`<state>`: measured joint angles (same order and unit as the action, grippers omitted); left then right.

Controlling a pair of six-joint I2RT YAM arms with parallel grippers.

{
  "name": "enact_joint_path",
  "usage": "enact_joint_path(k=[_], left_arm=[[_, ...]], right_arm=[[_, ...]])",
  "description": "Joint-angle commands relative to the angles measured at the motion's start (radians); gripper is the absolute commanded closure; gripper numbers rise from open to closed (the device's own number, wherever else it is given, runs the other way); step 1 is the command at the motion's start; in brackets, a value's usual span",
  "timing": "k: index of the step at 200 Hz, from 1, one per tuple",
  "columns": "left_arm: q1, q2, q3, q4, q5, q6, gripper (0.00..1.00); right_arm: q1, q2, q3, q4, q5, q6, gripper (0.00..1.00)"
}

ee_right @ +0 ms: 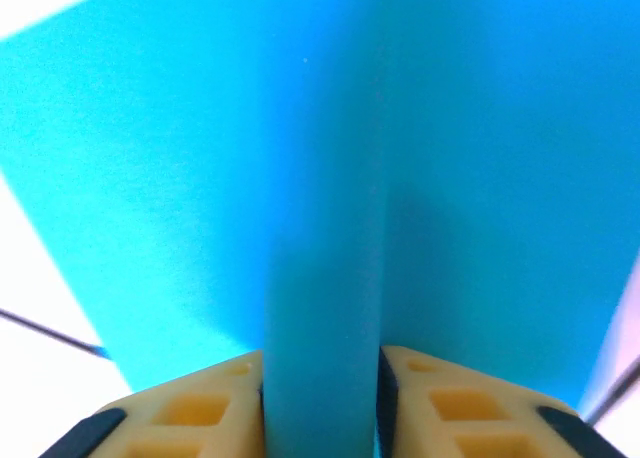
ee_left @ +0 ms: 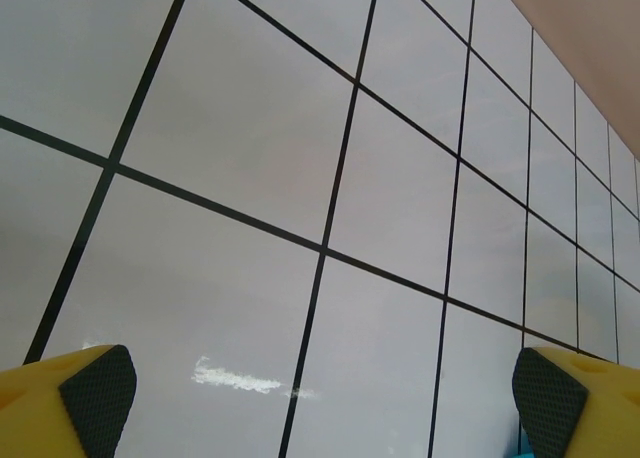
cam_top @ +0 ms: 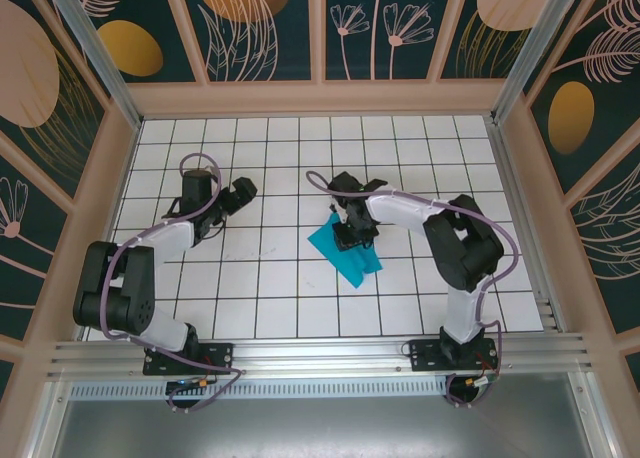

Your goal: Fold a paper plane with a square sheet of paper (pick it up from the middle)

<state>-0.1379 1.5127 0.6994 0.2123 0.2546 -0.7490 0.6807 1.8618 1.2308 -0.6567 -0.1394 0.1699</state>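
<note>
Overhead, the right claw (cam_top: 350, 240) partly hides the square sheet of paper (cam_top: 356, 266).

Premises assessed as a purpose-built robot test cell in a laboratory setting, not a domestic or commercial room. Grounds: two robot arms, left arm (cam_top: 125, 278) and right arm (cam_top: 462, 243), are bolted to an aluminium rail (cam_top: 320, 356) at the near edge of the table (cam_top: 280, 278), with purple cabling (cam_top: 505, 240) exposed along each. The table surface is white with a black ruled grid. A pale wooden frame (cam_top: 320, 98) with aluminium corner posts (cam_top: 95, 48) encloses it on three sides, backed by dark printed panels (cam_top: 260, 23) of leaves and flowers. The work item is the square sheet of paper (cam_top: 355, 265).
</note>
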Motion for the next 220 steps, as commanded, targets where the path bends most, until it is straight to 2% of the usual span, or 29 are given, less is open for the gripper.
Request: enact_joint_path(k=[1, 22, 38, 64, 69, 101, 140, 162, 196, 220], left_arm=[[-0.006, -0.033, -0.036, 0.037, 0.041, -0.031, 0.01], [-0.006, -0.052, -0.068, 0.068, 0.069, -0.075, 0.01], [-0.012, -0.067, -0.093, 0.109, 0.097, -0.1, 0.02], [-0.031, -0.089, -0.116, 0.156, 0.119, -0.114, 0.02], [-0.035, -0.09, -0.118, 0.164, 0.122, -0.118, 0.02], [-0.052, -0.077, -0.135, 0.208, 0.141, -0.144, 0.02], [-0.073, -0.055, -0.129, 0.222, 0.15, -0.158, 0.02], [-0.081, -0.046, -0.13, 0.228, 0.158, -0.183, 0.02], [-0.112, -0.021, -0.14, 0.27, 0.204, -0.219, 0.04], [-0.175, 0.012, -0.125, 0.299, 0.227, -0.231, 0.1]], right_arm=[[-0.028, -0.116, -0.042, 0.226, -0.283, 0.128, 0.74], [-0.11, -0.168, -0.176, 0.565, -0.588, 0.344, 0.76], [-0.128, -0.153, -0.222, 0.709, -0.67, 0.435, 0.76], [-0.128, -0.076, -0.185, 0.639, -0.605, 0.409, 0.76], [-0.157, -0.062, -0.182, 0.629, -0.592, 0.406, 0.75], [-0.165, -0.012, -0.164, 0.568, -0.482, 0.381, 0.69], [-0.152, -0.024, -0.139, 0.456, -0.266, 0.321, 0.49], [-0.142, -0.035, -0.131, 0.417, -0.196, 0.275, 0.42], [-0.147, -0.05, -0.157, 0.448, -0.196, 0.271, 0.41], [-0.168, -0.079, -0.203, 0.529, -0.258, 0.313, 0.41]])
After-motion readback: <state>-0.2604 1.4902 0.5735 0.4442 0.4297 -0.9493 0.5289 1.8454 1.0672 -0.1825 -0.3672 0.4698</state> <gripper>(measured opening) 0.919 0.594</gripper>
